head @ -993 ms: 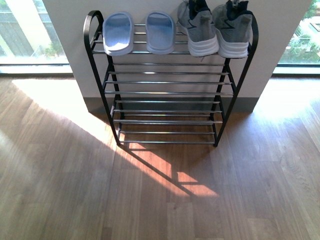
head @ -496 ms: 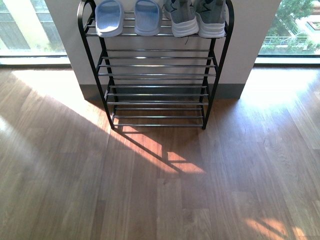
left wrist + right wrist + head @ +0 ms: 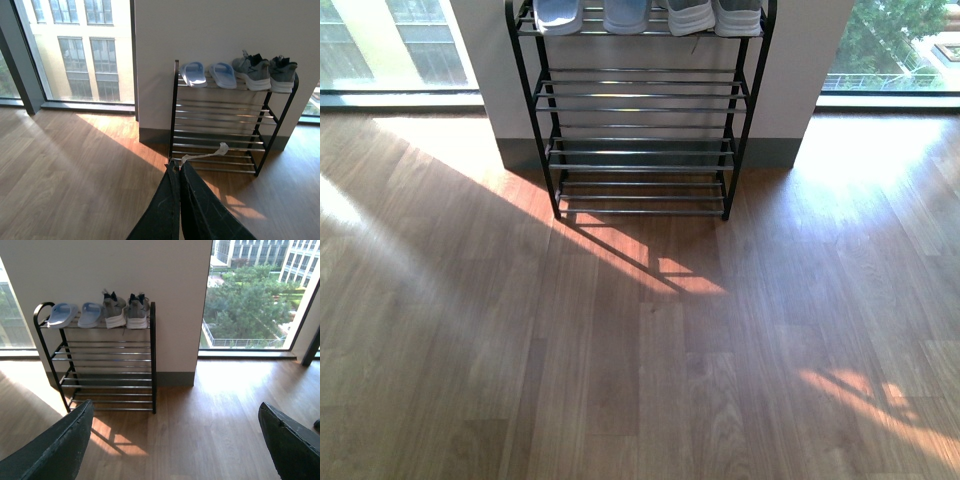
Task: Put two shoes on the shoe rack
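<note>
Only wrist views show sneakers [image 3: 125, 310], slides [image 3: 75, 314] whole

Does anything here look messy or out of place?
Little. The slides and sneakers sit neatly along the rack's top tier. One oddity: a pale strip dangles by the left gripper.

Dark, scuffed pincer fingers [image 3: 200, 210] — white cable tie [image 3: 205, 155].

We see a home-like room or entry hall: wood plank floor [image 3: 640, 360], floor-to-ceiling windows [image 3: 250, 295] onto trees and buildings, and a shoe rack [image 3: 105, 360] against a plain white wall [image 3: 125, 270].
</note>
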You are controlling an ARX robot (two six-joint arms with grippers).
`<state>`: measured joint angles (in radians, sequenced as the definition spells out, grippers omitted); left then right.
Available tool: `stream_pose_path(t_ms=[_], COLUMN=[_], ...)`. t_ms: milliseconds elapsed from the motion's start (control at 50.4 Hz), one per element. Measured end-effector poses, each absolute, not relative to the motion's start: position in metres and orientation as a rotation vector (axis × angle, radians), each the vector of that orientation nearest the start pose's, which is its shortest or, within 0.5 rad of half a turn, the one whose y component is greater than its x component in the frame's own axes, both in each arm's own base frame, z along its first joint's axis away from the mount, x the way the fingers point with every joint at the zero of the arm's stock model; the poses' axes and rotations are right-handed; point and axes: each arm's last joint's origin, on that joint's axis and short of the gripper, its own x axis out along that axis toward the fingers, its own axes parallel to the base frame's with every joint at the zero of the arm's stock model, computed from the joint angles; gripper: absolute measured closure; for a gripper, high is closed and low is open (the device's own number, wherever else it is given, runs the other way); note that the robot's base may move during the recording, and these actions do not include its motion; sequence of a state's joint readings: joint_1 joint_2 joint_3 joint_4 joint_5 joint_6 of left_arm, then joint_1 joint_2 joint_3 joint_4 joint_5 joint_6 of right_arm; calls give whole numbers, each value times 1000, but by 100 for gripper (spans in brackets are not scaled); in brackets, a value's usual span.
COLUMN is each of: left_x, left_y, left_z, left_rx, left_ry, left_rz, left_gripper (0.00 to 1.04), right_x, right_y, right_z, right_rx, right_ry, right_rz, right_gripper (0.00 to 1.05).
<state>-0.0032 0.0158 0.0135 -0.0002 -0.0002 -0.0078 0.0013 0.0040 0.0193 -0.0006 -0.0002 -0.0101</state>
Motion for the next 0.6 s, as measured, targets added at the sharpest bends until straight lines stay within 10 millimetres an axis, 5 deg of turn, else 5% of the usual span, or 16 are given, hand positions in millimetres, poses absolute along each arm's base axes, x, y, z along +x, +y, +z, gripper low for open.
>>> stream_pose_path(t_ms=[357,596], left_x=[98,98], left_y=[0,0], left_z=[167,167], left_rx=[-8,-8], left_ry=[2,2], left_rz=[-3,-3], left_gripper=[104,61], right_x=[97,97], right_y=[0,0], right_z=[170,170], right_rx=[-10,-10], right_ry=[-15,-14], right_rz=[1,2], right_gripper=[9,9])
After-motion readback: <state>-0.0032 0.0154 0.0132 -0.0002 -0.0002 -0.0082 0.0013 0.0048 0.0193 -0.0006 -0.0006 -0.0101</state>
